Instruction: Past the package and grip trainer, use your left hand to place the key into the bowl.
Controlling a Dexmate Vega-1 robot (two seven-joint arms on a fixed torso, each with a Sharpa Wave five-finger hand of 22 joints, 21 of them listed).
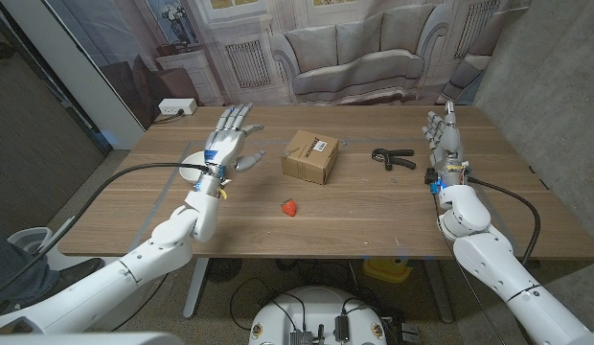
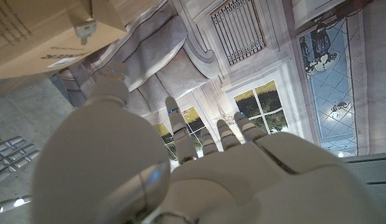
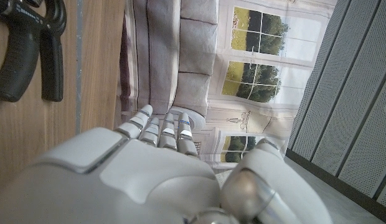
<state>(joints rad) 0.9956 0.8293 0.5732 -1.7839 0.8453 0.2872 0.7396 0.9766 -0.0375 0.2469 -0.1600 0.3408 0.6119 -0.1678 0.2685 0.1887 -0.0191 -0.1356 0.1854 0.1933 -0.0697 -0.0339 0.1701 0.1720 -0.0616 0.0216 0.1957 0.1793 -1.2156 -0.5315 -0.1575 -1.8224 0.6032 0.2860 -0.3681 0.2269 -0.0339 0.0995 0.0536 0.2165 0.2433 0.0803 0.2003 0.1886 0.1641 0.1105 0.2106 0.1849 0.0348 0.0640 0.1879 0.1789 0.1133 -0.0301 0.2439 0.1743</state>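
The left robot hand (image 1: 226, 144) hangs over the far left part of the counter (image 1: 374, 216) with its fingers spread and straight and nothing visibly pinched in them. Just under its wrist lies a pale round rim that I take for the bowl (image 1: 189, 169), mostly hidden by the arm. The key lies on top of the cardboard package. It is small but can be seen there.

That is the main risk: this robot hand has nothing to place yet and must pick the key up first. A low sweep to the right could knock the cardboard package (image 1: 309, 156) standing just beside the thumb, or nudge the bowl. A small red item (image 1: 290, 206) lies nearer, in the likely path of the arm. The right robot hand (image 1: 445, 142) stands at the far right, fingers straight and holding nothing, close to the black grip trainer (image 1: 393, 158), which it could bump if it moves.
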